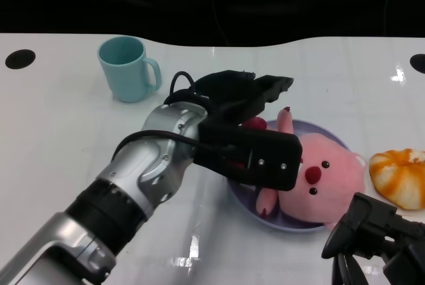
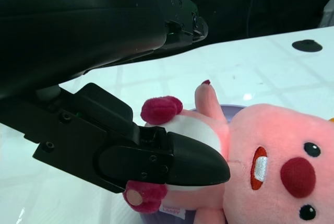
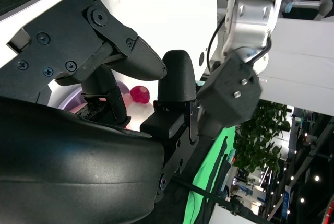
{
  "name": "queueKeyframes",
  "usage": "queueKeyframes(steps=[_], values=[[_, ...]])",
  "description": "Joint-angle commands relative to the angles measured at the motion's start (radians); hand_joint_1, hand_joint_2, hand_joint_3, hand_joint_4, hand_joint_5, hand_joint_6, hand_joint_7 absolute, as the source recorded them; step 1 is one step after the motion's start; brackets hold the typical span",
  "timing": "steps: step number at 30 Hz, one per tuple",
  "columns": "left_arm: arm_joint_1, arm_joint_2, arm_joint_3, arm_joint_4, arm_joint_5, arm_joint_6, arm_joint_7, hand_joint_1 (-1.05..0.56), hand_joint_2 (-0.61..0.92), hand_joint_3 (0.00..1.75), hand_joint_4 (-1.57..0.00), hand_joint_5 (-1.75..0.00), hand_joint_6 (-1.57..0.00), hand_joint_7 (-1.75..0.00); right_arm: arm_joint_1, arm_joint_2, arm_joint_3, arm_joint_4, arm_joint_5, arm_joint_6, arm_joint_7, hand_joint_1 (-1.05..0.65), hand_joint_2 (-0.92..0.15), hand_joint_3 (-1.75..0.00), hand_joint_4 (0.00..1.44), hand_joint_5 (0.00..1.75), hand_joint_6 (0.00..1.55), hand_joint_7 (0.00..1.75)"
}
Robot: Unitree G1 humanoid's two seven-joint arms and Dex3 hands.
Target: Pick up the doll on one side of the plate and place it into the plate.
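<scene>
Fingers (image 1: 265, 92) of the left hand (image 1: 249, 132) are open above the doll (image 1: 319, 179) lying inside the plate (image 1: 255, 213) rim.

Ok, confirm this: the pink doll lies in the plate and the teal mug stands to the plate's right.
Not quite. The pink doll does lie in the plate, but the teal mug stands to the plate's left, farther back on the table, as the head view shows.

Left hand (image 1: 249, 129) and forearm sit over the plate (image 1: 332, 137), blocking its left side. Doll (image 1: 319, 179) fills the plate. Bread (image 1: 402, 177) near plate's right edge, mug (image 1: 127, 69) far left. Bare table (image 1: 60, 139) at left.
</scene>
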State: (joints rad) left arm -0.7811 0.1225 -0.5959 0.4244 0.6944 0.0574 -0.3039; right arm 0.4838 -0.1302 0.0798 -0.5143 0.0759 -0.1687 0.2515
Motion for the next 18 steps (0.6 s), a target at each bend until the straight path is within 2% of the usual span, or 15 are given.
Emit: queueKeyframes(steps=[1, 13, 18], values=[[0.032, 0.049, 0.032, -0.077, -0.016, -0.005, -0.031, -1.05, 0.92, 0.46, -0.01, 0.00, -0.01, 0.00, 0.000, -0.012, -0.014, 0.007, 0.021, -0.007, 0.005, -0.24, -0.45, -1.37, 0.69, 1.74, 0.62, 1.49], [0.182, 0.159, 0.178, -0.344, -0.152, -0.032, -0.091, -1.01, 0.92, 0.40, -0.10, -0.07, -0.08, -0.04, -0.009, -0.016, -0.024, 0.018, 0.043, 0.006, 0.014, -0.24, -0.45, -1.36, 0.68, 1.75, 0.62, 1.49], [0.286, 0.196, 0.256, -0.415, -0.234, -0.119, -0.056, -0.95, 0.92, 0.34, -0.15, -0.12, -0.13, -0.06, -0.012, -0.018, -0.025, 0.020, 0.045, 0.011, 0.014, -0.22, -0.45, -1.37, 0.68, 1.75, 0.61, 1.49]])
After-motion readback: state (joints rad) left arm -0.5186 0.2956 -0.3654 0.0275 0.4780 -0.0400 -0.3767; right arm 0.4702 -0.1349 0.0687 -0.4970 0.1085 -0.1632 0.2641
